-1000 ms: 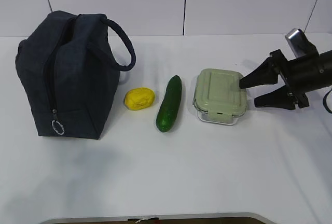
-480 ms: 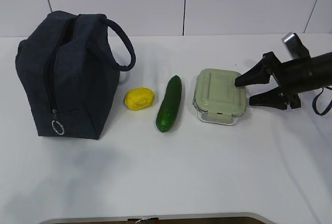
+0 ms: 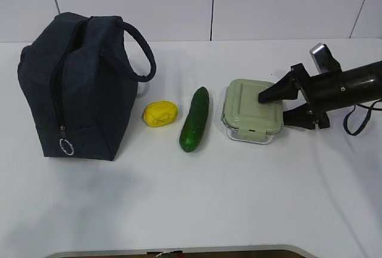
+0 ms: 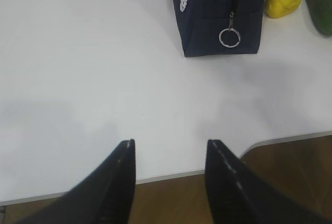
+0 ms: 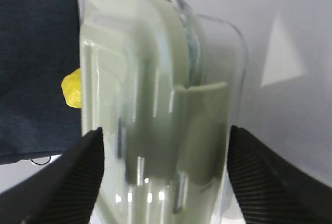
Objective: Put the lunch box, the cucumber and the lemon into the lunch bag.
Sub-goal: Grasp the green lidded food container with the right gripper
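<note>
Advanced: right claw (image 3: 276, 106) | level, spread, straddling lunch box (image 3: 251, 110)

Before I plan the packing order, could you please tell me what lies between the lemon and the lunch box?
Only the cucumber lies between the lemon and the lunch box, with bare table on either side of it. The exterior view shows this.

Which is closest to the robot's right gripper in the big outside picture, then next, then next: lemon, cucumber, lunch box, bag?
From the right gripper:
1. Lunch box, between its fingers.
2. Cucumber, left of the box.
3. Lemon, further left.
4. Lunch bag, far left.
</note>
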